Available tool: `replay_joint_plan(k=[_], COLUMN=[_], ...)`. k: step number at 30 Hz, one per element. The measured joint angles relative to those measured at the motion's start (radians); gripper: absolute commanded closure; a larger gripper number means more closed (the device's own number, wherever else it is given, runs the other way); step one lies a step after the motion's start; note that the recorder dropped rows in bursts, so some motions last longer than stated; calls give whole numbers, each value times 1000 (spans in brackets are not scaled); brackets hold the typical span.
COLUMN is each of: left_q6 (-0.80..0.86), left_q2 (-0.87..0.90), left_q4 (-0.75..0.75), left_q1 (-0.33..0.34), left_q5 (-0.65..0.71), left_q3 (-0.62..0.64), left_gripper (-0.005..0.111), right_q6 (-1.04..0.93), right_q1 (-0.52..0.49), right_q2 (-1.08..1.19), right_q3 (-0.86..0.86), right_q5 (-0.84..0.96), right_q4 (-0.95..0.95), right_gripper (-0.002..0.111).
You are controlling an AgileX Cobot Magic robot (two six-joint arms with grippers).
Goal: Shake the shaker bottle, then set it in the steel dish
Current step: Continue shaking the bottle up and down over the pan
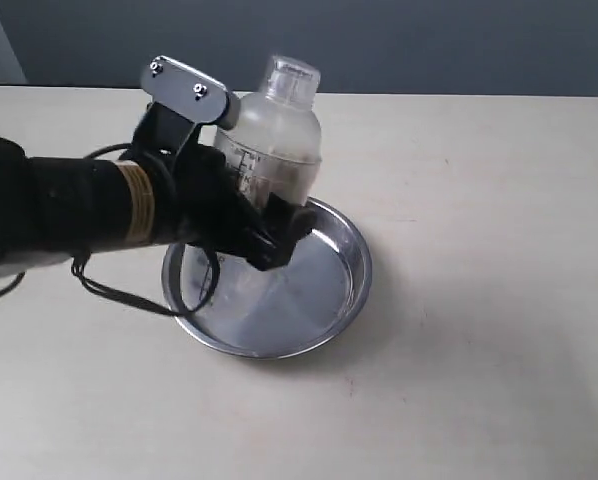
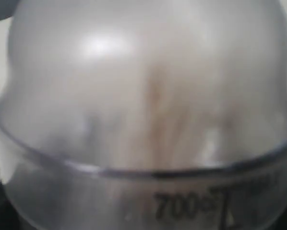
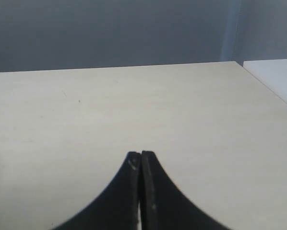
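The shaker bottle [image 1: 277,130], frosted clear plastic with a domed top and small round cap, stands upright over the steel dish [image 1: 324,310]. My left gripper [image 1: 269,225] is shut on its lower body, and I cannot tell whether its base touches the dish. In the left wrist view the shaker bottle [image 2: 143,96] fills the picture, blurred, with a black "700" mark; the fingers show dark in the bottom corners. My right gripper [image 3: 141,154] is shut on nothing above bare tabletop, and it is out of the exterior view.
The left arm's black cable [image 1: 129,295] loops down over the dish's left rim. A beige tabletop [image 1: 479,250] spreads round the dish, with a grey wall behind. The table's edge and a white surface [image 3: 278,76] show in the right wrist view.
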Motion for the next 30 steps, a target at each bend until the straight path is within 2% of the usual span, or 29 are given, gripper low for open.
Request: replay_joint_plan(k=[2, 4, 7, 10, 12, 16, 19, 22, 25, 27, 30], left_q6=[4, 4, 4, -12, -23, -23, -24, -44, -30, -10, 0], left_q2=[-73, -133, -130, -13, -6, -135, -118, -35, -105, -169, -150], left_q4=[12, 15, 15, 19, 24, 42, 41, 37, 44, 44, 44], left_q1=[0, 0, -14, -18, -18, -18, -26, -28, -28, -28, -28], left_q5=[-4, -63, -142, -70, -29, -92, -132, -48, -35, -83, -124], left_q3=[-49, -99, -57, 14, 16, -92, -57, 5, -41, -94, -56], left_gripper=[106, 106, 106, 106, 106, 106, 106, 106, 106, 106, 106], right_q6=[0, 0, 0, 0, 0, 0, 0, 0, 0, 0, 0], right_q1=[0, 0, 0, 0, 0, 0, 0, 0, 0, 0, 0], right_q2=[0, 0, 0, 0, 0, 0, 0, 0, 0, 0, 0], right_q3=[0, 0, 0, 0, 0, 0, 0, 0, 0, 0, 0], right_q5=[0, 0, 0, 0, 0, 0, 0, 0, 0, 0, 0], right_q4=[0, 0, 0, 0, 0, 0, 0, 0, 0, 0, 0], right_gripper=[109, 109, 109, 109, 109, 109, 109, 109, 109, 109, 109])
